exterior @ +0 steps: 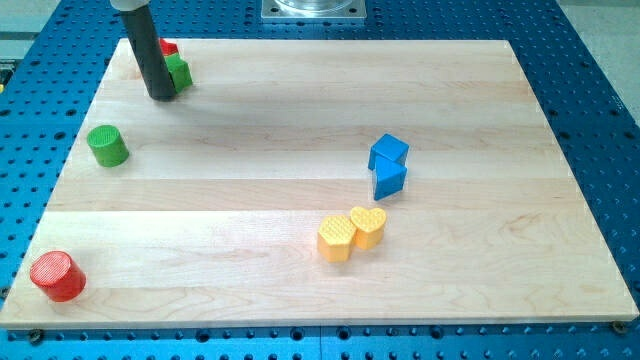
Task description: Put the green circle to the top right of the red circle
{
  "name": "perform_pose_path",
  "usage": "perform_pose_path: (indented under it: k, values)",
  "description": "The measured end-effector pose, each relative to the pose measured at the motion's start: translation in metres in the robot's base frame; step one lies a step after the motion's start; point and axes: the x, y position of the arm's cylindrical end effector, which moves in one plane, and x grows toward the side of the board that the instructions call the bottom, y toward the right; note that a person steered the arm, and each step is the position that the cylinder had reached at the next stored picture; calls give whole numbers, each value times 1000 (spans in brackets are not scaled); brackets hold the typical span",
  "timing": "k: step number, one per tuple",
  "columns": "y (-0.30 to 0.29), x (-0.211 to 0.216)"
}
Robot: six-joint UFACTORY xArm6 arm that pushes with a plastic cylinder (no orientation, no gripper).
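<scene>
The green circle (106,145) stands near the board's left edge. The red circle (57,276) stands at the board's bottom-left corner, well below the green circle. My tip (161,96) is at the view's top left, above and to the right of the green circle, apart from it. It touches or stands just in front of another green block (179,72), whose shape is partly hidden by the rod.
A red block (168,48) peeks out behind the rod at the top left. Two blue blocks (388,152) (389,179) sit right of centre. A yellow block (336,238) and a yellow heart (368,226) lie below them. The wooden board (300,120) rests on a blue perforated table.
</scene>
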Motion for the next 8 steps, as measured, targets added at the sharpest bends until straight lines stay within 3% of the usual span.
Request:
perform_pose_path:
  k: [1, 2, 3, 4, 5, 8]
  values:
    - [15, 72]
    - [-18, 137]
    - [-82, 132]
    - [-57, 76]
    - [-31, 73]
    - [-13, 150]
